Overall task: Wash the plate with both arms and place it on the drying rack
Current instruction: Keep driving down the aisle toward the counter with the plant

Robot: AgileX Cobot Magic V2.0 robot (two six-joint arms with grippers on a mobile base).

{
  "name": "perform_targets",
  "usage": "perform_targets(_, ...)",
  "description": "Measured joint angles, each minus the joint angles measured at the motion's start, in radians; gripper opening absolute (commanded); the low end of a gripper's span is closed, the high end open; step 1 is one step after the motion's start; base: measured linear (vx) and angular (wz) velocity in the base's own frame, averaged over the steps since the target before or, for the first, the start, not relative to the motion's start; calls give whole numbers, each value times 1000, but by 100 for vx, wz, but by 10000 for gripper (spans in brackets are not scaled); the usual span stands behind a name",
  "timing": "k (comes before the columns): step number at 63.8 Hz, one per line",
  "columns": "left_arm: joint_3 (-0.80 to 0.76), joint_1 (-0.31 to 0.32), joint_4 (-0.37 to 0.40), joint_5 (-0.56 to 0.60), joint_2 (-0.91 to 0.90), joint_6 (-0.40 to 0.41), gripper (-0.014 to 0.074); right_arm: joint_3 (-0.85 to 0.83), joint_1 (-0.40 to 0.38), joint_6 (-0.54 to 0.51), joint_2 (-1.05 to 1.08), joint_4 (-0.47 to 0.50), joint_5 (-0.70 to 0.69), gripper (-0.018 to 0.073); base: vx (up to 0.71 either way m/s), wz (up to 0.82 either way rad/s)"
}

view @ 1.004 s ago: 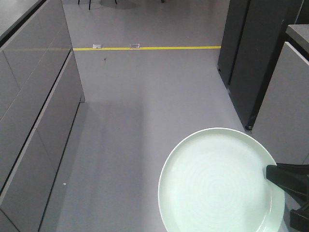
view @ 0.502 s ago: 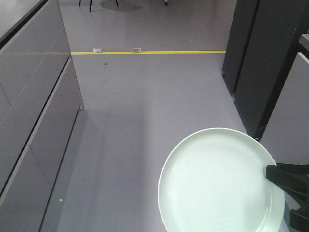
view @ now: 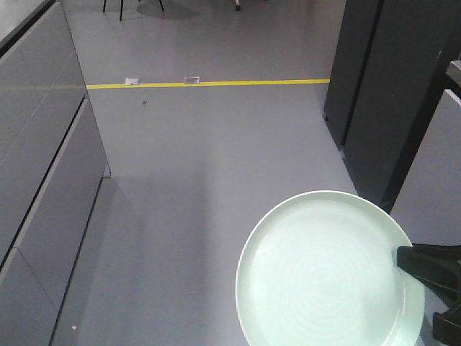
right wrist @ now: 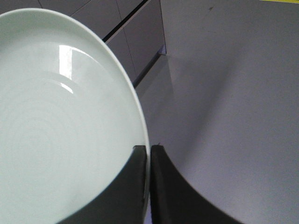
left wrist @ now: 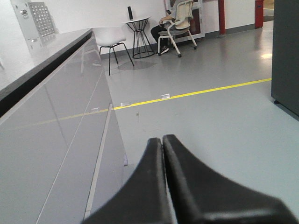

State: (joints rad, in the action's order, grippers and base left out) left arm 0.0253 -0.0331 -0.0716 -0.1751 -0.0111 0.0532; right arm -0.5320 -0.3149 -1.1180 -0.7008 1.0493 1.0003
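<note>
While the round pale mint-green plate [view: 324, 270] hangs face-up over the grey floor [view: 202, 166], the black right gripper [right wrist: 146, 151] pinches its rim, likely for level carrying; the black left gripper [left wrist: 162, 140] is pressed together, empty.

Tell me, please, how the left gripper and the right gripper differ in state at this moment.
The right gripper is shut on the rim of the mint-green plate, while the left gripper is shut on nothing. The left gripper's fingers meet flat together; the right gripper's fingers are held slightly apart by the plate's edge. Both are black, with tapered fingers.
</note>
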Motion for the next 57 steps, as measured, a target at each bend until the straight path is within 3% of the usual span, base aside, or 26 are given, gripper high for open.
perform_targets(57, 0, 0, 0, 0, 0, 0, -6, 0, 0, 0, 0, 0, 0, -1, 18, -20)
